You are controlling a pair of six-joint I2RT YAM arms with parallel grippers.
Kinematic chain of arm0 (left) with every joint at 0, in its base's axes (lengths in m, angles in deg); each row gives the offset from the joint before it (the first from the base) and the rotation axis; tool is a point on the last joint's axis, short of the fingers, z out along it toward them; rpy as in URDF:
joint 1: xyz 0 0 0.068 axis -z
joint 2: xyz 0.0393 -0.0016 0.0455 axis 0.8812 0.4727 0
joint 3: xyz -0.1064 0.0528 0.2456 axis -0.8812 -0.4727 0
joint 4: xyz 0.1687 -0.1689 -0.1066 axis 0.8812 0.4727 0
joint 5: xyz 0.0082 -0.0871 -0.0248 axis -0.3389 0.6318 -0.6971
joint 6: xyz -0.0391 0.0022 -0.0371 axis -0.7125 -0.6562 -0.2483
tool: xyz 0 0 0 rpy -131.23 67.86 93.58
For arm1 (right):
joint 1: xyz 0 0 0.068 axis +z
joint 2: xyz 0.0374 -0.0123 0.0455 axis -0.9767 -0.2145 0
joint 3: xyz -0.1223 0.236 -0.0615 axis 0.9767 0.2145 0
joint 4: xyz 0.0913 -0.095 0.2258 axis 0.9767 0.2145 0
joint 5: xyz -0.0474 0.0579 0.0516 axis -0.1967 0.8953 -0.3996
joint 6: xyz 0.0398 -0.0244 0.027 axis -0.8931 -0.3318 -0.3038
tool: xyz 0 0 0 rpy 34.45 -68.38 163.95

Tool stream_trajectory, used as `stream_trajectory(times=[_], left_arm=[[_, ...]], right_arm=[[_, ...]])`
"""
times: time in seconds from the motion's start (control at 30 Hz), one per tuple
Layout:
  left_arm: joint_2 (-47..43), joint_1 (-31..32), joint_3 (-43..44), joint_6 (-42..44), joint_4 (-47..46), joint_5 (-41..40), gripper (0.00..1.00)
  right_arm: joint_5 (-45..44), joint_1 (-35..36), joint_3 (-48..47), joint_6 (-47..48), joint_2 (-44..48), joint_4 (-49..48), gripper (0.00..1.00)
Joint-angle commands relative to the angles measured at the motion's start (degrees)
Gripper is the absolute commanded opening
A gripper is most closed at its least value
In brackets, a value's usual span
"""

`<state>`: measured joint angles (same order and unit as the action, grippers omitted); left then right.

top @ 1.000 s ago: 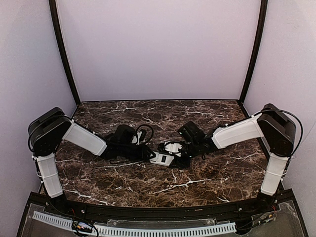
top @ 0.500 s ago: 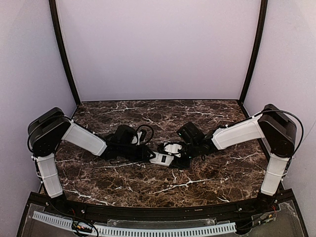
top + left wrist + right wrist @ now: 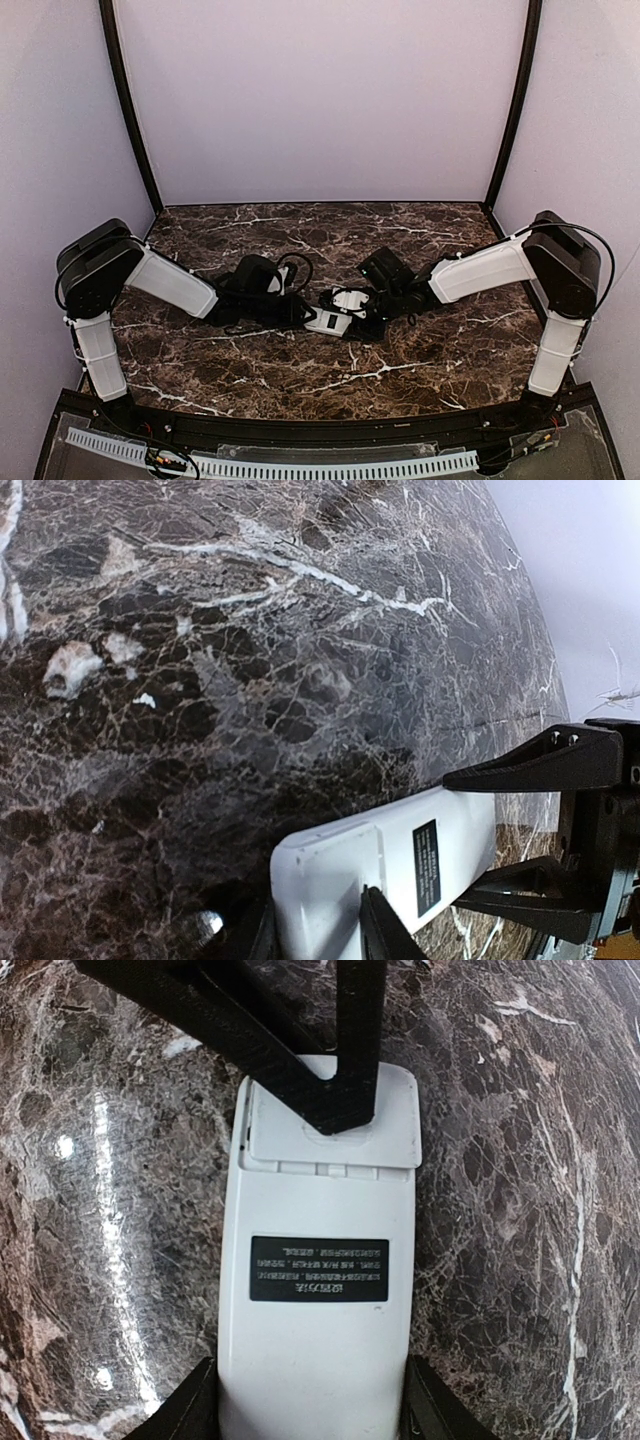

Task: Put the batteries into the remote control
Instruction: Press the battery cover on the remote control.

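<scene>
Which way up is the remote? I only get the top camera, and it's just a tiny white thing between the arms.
Observer: Back up. The right wrist camera shows the remote control lying with its plain white back and a black label facing up.
Operator: Is the battery door off?
Observer: No, but the battery cover looks shifted out of place; the left gripper has one fingertip on it.
Operator: And the other arm?
Observer: The right gripper straddles the opposite end, touching both long sides.
</scene>
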<state>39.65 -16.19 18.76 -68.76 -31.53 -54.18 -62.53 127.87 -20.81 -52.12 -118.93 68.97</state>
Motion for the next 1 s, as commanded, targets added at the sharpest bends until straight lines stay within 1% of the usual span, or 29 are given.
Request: stream_trajectory(times=[0.0, 0.1, 0.23, 0.33, 0.5, 0.6, 0.73, 0.9, 0.97], left_arm=[[2.1, 3.0, -1.2, -0.5, 7.0, 2.6, 0.29], [2.4, 3.2, -1.3, -0.6, 7.0, 2.4, 0.31], [2.3, 3.2, -1.8, -0.1, 8.1, 2.0, 0.36], [2.2, 3.1, -2.2, -0.5, 8.1, 1.9, 0.36], [1.8, 2.2, -3.0, -0.9, 7.3, 1.8, 0.35], [1.6, 1.7, -3.1, -0.4, 6.3, 2.3, 0.37], [1.1, 1.0, -3.6, -0.8, 4.4, 3.2, 0.42], [-0.2, 0.1, -4.8, -0.4, 1.1, 4.9, 0.53], [-0.6, 0.0, -4.8, -0.2, 0.6, 5.3, 0.55]], right_arm=[[-6.3, -0.4, -0.6, -1.3, -0.6, -3.5, 0.07], [-6.2, -0.2, -0.4, -1.2, -0.3, -3.9, 0.07], [-5.5, -0.3, 0.5, -0.9, 0.9, -4.8, 0.07], [-6.2, -0.3, 0.9, -0.7, 1.1, -4.8, 0.07], [-4.0, -0.4, 1.4, -0.5, 1.7, -4.8, 0.07], [-3.4, -0.4, 1.6, 0.0, 1.8, -4.6, 0.07], [-2.3, -0.4, 2.2, 0.7, 2.0, -4.4, 0.07], [0.2, -0.5, 2.2, 1.3, 1.7, -3.8, 0.06], [0.2, -0.4, 2.2, 1.5, 1.5, -3.7, 0.06]])
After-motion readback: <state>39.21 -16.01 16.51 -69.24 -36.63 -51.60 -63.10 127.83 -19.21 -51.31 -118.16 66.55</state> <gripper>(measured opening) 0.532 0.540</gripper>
